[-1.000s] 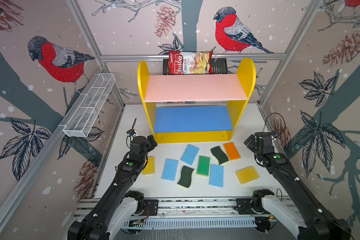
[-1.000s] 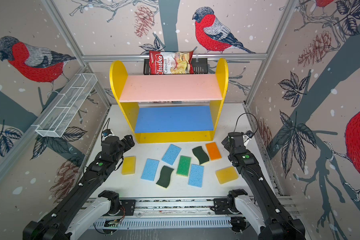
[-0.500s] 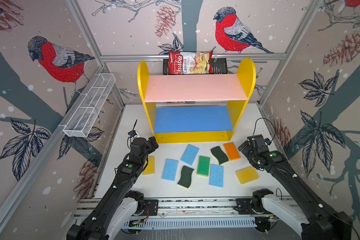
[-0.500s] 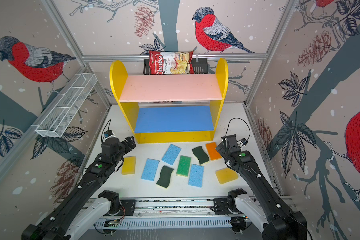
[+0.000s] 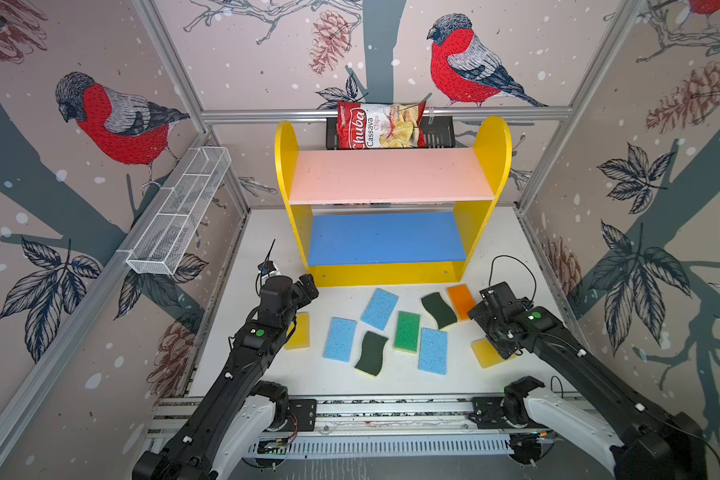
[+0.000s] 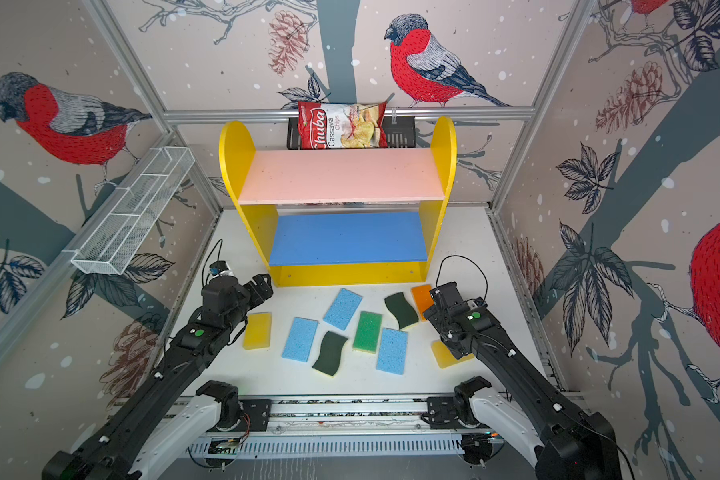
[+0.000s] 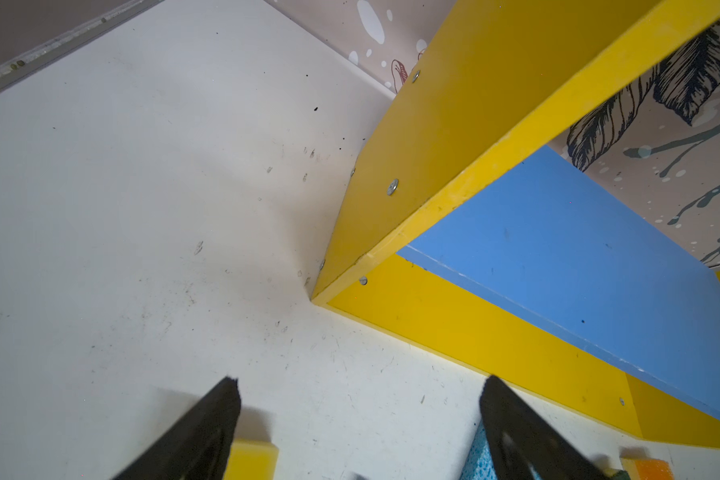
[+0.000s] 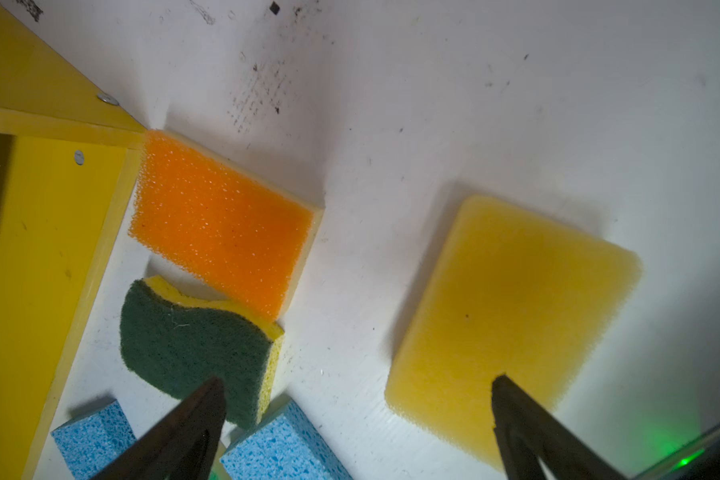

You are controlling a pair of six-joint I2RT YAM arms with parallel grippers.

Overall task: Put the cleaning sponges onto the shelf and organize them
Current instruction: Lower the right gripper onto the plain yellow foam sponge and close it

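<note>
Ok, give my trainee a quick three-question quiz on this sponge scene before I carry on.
1. True or false: a sponge already lies on the pink top board of the yellow wooden shelf.
2. How many light blue rectangular foam sponges lie on the white tabletop?
3. Which sponge lies nearest the shelf's yellow base: A bright green, B the orange rectangular foam sponge, C plain yellow?
Key: 1 false; 2 three; 3 B.
</note>
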